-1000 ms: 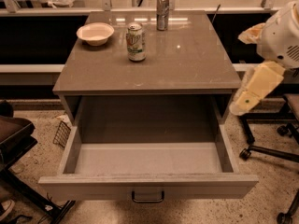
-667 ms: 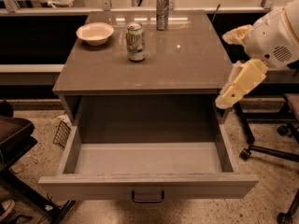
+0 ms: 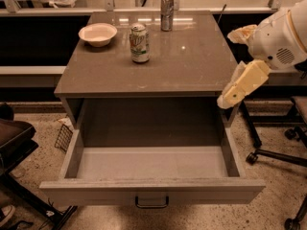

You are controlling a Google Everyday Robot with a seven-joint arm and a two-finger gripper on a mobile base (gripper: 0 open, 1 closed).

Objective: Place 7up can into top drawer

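Leftward, a white bowl (image 3: 98, 34) sits near the back-left corner of the bench (image 3: 192, 66). Right of it the 7up can (image 3: 139, 43) stands upright, with a slim silver can (image 3: 167, 12) at the back edge. Below the front edge, the top drawer (image 3: 151, 190) is pulled open. Off the right edge hangs the end effector (image 3: 227, 99); I cannot tell how far open it is.

A speckled floor (image 3: 274, 196) lay below. A wheeled chair base (image 3: 253, 157) stood at 4 o'clock, a dark seat (image 3: 12, 137) at 8 o'clock.

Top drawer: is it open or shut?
Open: the top drawer is pulled well out, inside bare. The 7up can stands on the tabletop; the tool hangs by its front-right corner.
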